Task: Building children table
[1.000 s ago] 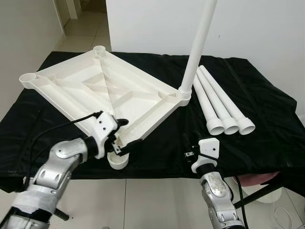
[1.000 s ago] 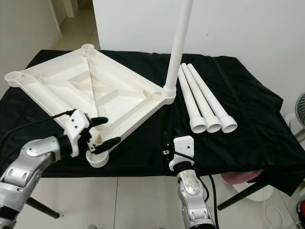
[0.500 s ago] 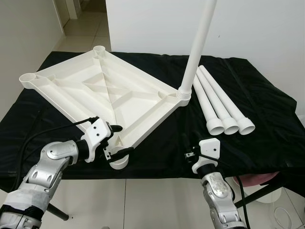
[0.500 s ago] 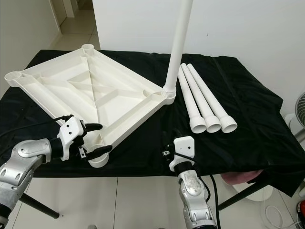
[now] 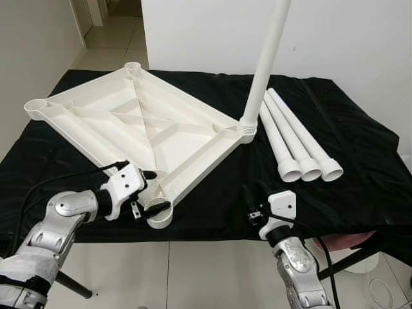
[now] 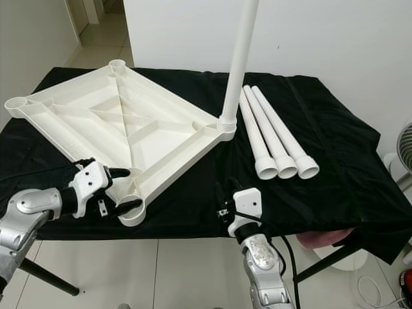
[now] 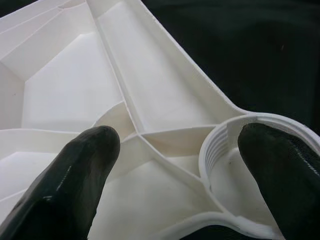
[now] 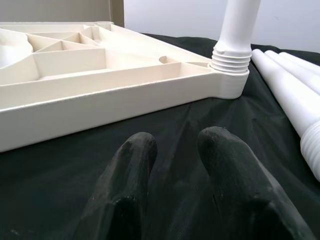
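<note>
White plastic tabletop (image 5: 141, 129) lies upside down so legs can screw in; one leg (image 5: 267, 61) already stands. The left gripper (image 5: 147, 191) straddles the near corner socket (image 5: 158, 213), fingers wide, likely steadying it. The right gripper (image 5: 252, 195) rests partly open, empty, near three spare legs (image 5: 299, 145).

1. I can read no text, label, brand, number or sign in any of my views.
2. The white tabletop (image 5: 138, 125), the legs (image 5: 296, 138) and the black cloth (image 5: 360, 167) are all plain and unmarked.
</note>
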{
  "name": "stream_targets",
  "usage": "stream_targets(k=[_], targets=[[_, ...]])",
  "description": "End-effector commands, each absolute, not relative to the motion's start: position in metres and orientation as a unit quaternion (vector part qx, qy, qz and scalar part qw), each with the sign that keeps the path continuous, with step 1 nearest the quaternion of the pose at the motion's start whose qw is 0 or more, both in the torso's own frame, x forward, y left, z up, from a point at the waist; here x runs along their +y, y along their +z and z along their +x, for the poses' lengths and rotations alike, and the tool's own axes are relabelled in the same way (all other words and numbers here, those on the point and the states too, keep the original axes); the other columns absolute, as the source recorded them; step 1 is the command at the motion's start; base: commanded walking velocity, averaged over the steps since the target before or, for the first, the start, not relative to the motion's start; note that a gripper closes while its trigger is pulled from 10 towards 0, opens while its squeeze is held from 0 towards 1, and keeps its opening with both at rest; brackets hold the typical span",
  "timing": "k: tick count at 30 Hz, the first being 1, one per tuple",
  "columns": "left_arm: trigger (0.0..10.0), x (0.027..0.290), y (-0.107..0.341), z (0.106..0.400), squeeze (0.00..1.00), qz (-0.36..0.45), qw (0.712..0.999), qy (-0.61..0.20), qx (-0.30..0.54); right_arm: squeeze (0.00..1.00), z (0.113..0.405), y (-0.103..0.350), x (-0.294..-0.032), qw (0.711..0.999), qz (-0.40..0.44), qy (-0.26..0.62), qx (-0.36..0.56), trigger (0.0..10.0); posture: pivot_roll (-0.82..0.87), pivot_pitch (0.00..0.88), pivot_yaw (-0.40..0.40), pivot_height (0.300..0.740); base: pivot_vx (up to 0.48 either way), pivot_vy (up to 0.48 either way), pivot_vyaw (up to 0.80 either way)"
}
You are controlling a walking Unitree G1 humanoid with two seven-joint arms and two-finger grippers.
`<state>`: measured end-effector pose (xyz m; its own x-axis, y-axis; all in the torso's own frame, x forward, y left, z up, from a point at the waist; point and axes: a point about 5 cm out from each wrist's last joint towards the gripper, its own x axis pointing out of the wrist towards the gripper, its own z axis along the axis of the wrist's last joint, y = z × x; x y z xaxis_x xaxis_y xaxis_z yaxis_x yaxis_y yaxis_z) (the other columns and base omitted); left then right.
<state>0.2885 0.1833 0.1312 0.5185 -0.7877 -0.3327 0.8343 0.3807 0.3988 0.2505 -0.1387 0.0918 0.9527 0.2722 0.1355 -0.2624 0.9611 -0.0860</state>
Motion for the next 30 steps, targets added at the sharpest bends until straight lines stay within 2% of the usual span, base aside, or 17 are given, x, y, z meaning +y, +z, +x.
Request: stream_targets(k=[1, 8, 14, 18, 22, 24, 30], targets=[[10.0, 0.181, 0.128, 0.288, 0.00, 0.276, 0.822, -0.496, 0.049, 0.00, 0.249, 0.091, -0.140, 0.988, -0.034, 0.137, -0.069, 10.0, -0.06, 0.000, -0.028, 0.740, 0.000, 0.000, 0.00], [10.0, 0.163, 0.118, 0.285, 0.00, 0.305, 0.803, -0.511, 0.039, 0.00, 0.247, 0.091, -0.142, 0.987, -0.037, 0.141, -0.065, 10.0, -0.07, 0.000, -0.028, 0.740, 0.000, 0.000, 0.00], [10.0, 0.148, 0.115, 0.284, 0.00, 0.297, 0.801, -0.520, 0.029, 0.00, 0.247, 0.092, -0.142, 0.987, -0.037, 0.141, -0.064, 10.0, -0.08, 0.000, -0.027, 0.740, 0.000, 0.000, 0.00], [10.0, 0.121, 0.115, 0.287, 0.00, 0.279, 0.805, -0.524, 0.005, 0.00, 0.246, 0.091, -0.141, 0.987, -0.036, 0.142, -0.062, 10.0, -0.09, 0.000, -0.022, 0.740, 0.000, 0.000, 0.00], [10.0, 0.112, 0.115, 0.290, 0.00, 0.274, 0.808, -0.522, -0.003, 0.00, 0.246, 0.091, -0.141, 0.987, -0.037, 0.142, -0.062, 10.0, -0.09, 0.000, -0.023, 0.740, 0.000, 0.000, 0.00], [10.0, 0.092, 0.120, 0.299, 0.00, 0.256, 0.825, -0.504, -0.020, 0.00, 0.244, 0.090, -0.139, 0.988, -0.036, 0.141, -0.060, 10.0, -0.10, 0.000, -0.016, 0.740, 0.000, 0.000, 0.00], [10.0, 0.087, 0.128, 0.307, 0.00, 0.245, 0.840, -0.483, -0.034, 0.00, 0.242, 0.090, -0.138, 0.988, -0.035, 0.140, -0.058, 10.0, -0.11, 0.000, -0.017, 0.740, 0.000, 0.000, 0.00]])
